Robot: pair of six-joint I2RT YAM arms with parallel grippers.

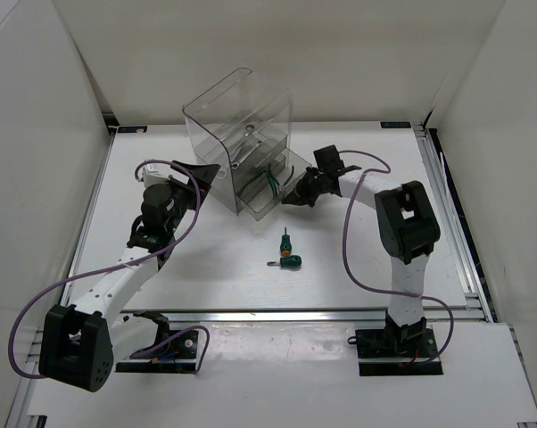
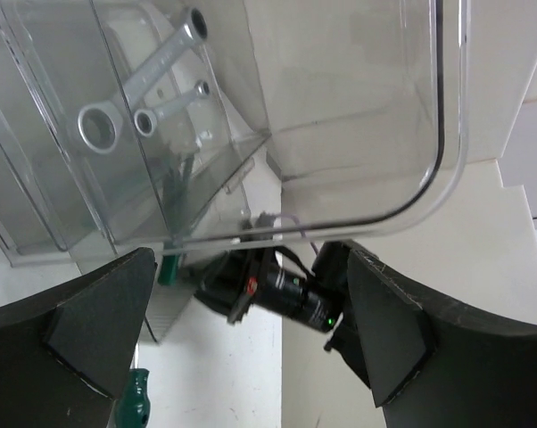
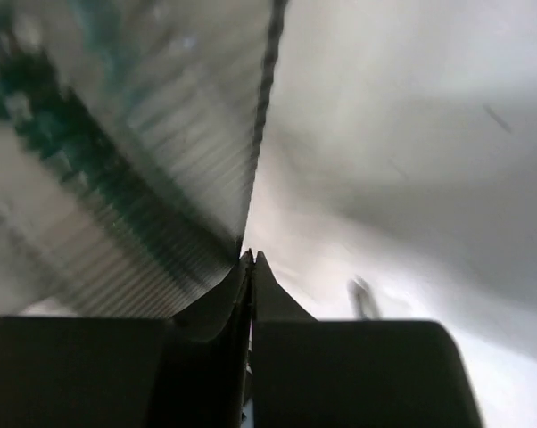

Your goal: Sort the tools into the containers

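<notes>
Two silver metal wrenches [image 2: 151, 73] are seen through the clear wall of the tall transparent boxy organiser [image 1: 224, 111], which stands at the far middle of the white desk [image 1: 197, 276]. Dark-green-handled pliers [image 1: 273, 178] lie in a smoky-clear plastic drawer [image 1: 255, 203] pulled out toward the arms. Two stubby green-handled screwdrivers [image 1: 289, 260] are left close together on the desk, near the drawer's front. Bare desk is seen all round them, and the side rails are well apart.

The right tool [image 3: 249, 259] is clenched on nothing, its tips by the thin right edge of the drawer. The left tool [image 2: 251, 263] is released, its fingers spread wide with nothing between them, just beside the organiser's left wall.

In the right wrist view the plastic and the green shapes behind it are blurred. Which drawer holds the wrenches cannot be told.
</notes>
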